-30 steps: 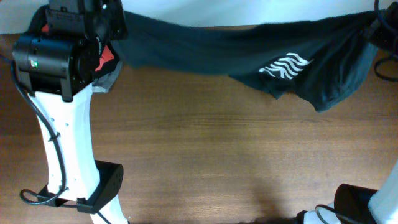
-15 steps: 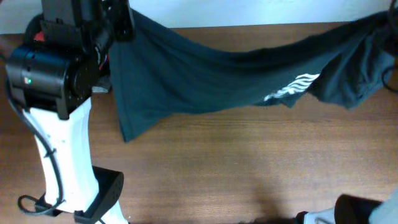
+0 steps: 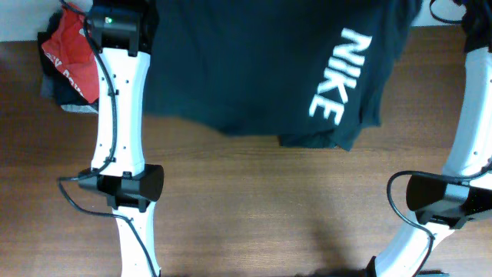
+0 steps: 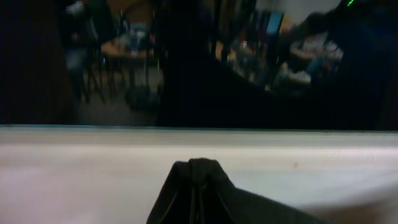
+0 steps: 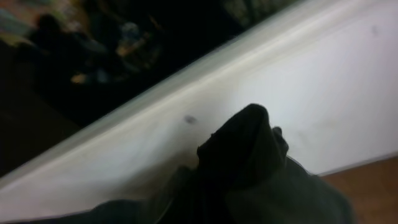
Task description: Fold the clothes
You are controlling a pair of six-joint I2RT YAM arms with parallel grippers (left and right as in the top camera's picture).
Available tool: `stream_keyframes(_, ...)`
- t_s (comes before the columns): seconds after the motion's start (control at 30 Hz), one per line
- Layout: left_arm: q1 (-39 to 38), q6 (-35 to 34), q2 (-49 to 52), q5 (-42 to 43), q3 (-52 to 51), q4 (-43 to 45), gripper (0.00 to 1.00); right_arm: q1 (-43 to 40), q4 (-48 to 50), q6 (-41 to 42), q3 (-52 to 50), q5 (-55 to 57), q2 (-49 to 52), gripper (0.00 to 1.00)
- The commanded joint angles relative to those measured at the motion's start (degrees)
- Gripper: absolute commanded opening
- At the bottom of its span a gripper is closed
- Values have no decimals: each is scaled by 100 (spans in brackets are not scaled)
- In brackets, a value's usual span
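Note:
The clothes (image 3: 254, 69) are one dark, almost black garment with a white NIKE mark (image 3: 338, 77). It hangs spread wide above the far half of the table, its lower hem reaching down to about mid-table. My left gripper (image 4: 196, 183) is shut on one upper corner; in the left wrist view the cloth (image 4: 205, 199) bunches to a peak over the fingers. My right gripper (image 5: 245, 155) is shut on the other upper corner, its fingers buried in bunched cloth (image 5: 261, 180). In the overhead view both grippers are hidden at the top edge.
A red T-shirt (image 3: 71, 52) lies on a grey folded garment (image 3: 73, 106) at the far left. The left arm's white link and black joint (image 3: 123, 185) stand front left, the right arm's (image 3: 438, 196) front right. Wooden table (image 3: 269, 223) shows below the hem.
Both arms have stretched toward the far edge. The garment went from a sagging band to a flat hanging sheet, with the white mark now readable.

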Motion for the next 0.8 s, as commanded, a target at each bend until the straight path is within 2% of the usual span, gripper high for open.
stream_keyframes(0.0,55,221,-511,210,435,22,1,-236,-107,61,798,-284,-586,4)
stream_keyframes(0.13,55,223,-866,205,474,-629,1,-387,-754,-234,1182,-387,-782,4)
stream_keyframes(0.3,55,223,-1008,144,474,-2144,4,-400,-2129,-780,1174,-354,-791,5)
stream_keyframes(0.4,55,216,-962,11,372,-3239,7,-400,-3027,-1038,1045,-74,-706,27)
stream_keyframes(0.5,55,186,-925,15,74,-4151,18,-369,-3912,-1038,841,205,-568,49)
stream_keyframes(0.53,52,114,-907,20,-76,-4413,19,-356,-4194,-1038,728,240,-520,58)
stream_keyframes(0.57,48,-61,-894,20,-254,-4662,24,-356,-4411,-1038,623,240,-487,73)
stream_keyframes(0.6,48,-210,-892,31,-452,-4817,31,-352,-4649,-1040,501,243,-446,79)
stream_keyframes(0.63,48,-323,-892,61,-667,-4940,36,-352,-4841,-1040,389,249,-415,83)
stream_keyframes(0.77,48,-758,-892,81,-1502,-5252,37,-352,-5355,-1038,-50,382,-365,83)
